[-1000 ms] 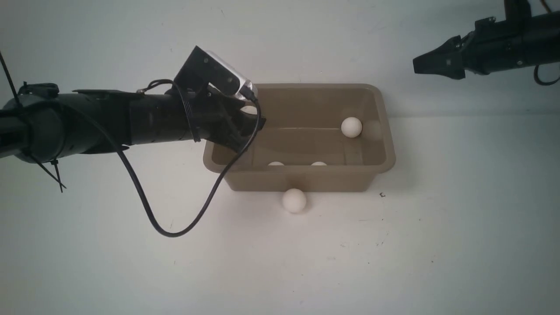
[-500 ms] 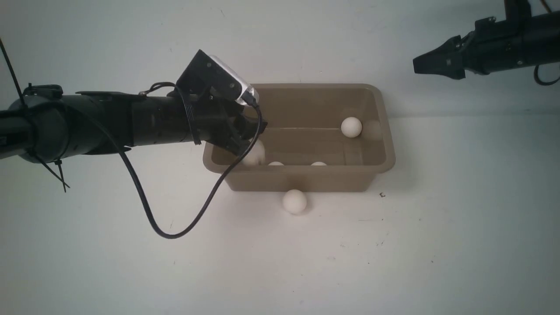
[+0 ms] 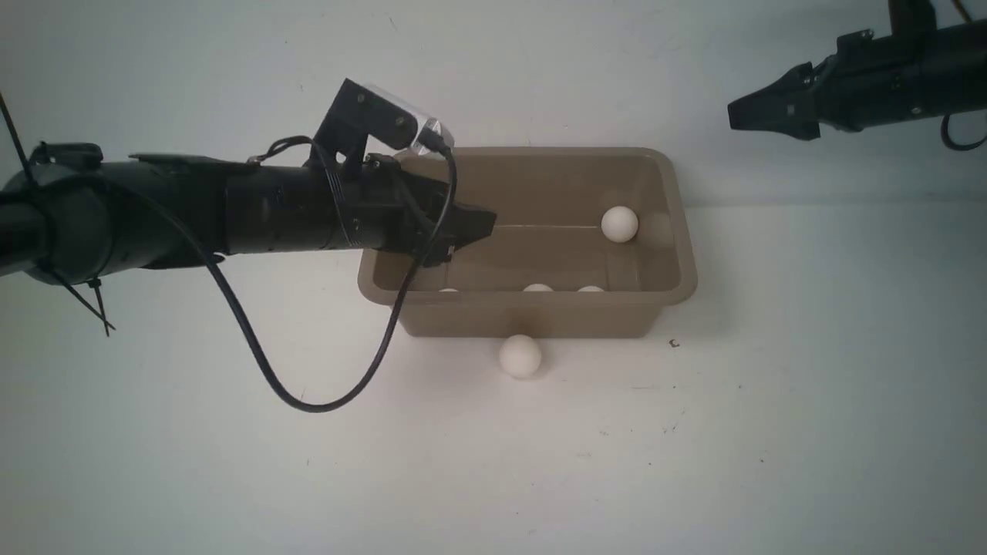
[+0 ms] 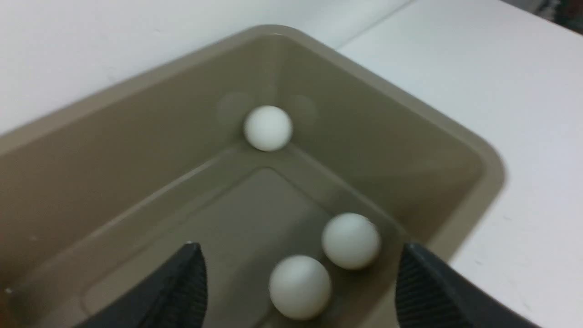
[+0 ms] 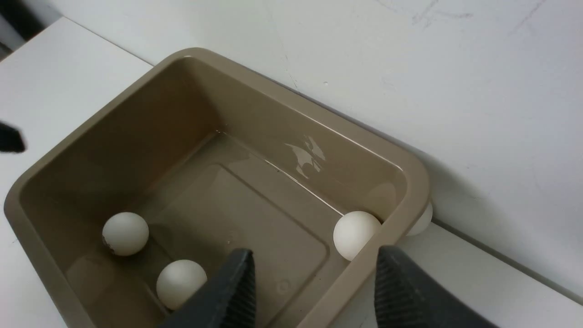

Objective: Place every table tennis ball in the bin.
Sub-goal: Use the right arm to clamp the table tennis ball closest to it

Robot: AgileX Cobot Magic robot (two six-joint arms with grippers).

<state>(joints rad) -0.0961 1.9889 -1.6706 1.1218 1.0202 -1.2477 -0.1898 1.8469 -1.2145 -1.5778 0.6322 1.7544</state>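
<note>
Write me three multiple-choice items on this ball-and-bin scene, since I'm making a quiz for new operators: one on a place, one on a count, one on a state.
1. In the front view, the ball on the table lies:
A) just in front of the bin's near wall
B) under the right arm
C) at the table's left edge

2. How many balls does the left wrist view show inside the bin?
A) one
B) three
C) six

3. The left jaws are:
A) shut on a ball
B) shut and empty
C) open and empty

Answers:
1 A, it sits right by the foot of the near wall.
2 B, one is in the far corner and two are nearer the jaws.
3 C, they stand wide apart over the bin with nothing between them.
</note>
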